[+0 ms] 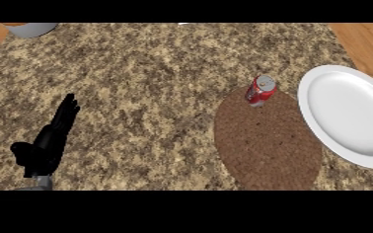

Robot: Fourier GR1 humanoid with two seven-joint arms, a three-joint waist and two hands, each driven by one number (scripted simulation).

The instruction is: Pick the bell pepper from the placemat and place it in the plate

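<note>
No bell pepper shows in the head view. A brown round woven placemat [266, 143] lies on the speckled counter at the lower right. A red can [260, 90] with a silver top stands at the placemat's far edge. To the right of the placemat lies a white plate [336, 113], cut off by the view's right edge, with nothing on it. My left hand [50, 140] rests at the lower left with its fingers straight, far from the placemat. My right hand is out of view.
A grey rounded object [30, 28] shows at the top left corner. A strip of wooden surface [355, 42] borders the counter at the top right.
</note>
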